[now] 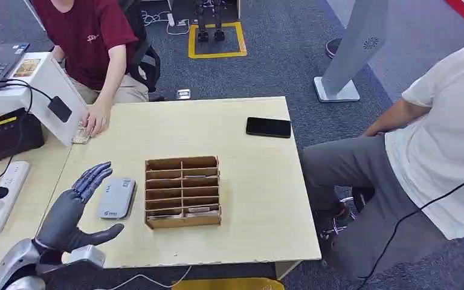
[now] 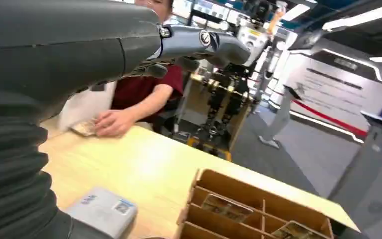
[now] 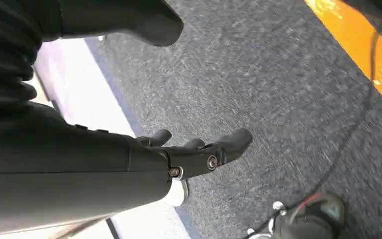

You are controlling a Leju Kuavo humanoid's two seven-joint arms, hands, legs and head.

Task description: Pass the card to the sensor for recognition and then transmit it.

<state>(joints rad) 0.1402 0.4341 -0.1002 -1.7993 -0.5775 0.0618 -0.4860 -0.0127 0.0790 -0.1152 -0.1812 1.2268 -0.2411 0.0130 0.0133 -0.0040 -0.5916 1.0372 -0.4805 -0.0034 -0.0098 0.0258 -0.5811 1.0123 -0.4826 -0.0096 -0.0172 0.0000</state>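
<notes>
Cardboard rack (image 1: 183, 192) | cards (image 1: 198, 209) in lower slots | sensor (image 1: 116, 197) beside

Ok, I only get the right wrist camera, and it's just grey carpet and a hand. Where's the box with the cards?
Observer: The cardboard box sits in the middle of the table, with cards in some of its slots.
Operator: Is the other hand holding a card?
Observer: No. The left hand is empty with its fingers spread, above the table's left side, beside the grey card reader.
Operator: Is anybody close?
Observer: Yes. A person in a red shirt rests a hand on something small and flat, maybe cards, at the table's far left corner.
</notes>
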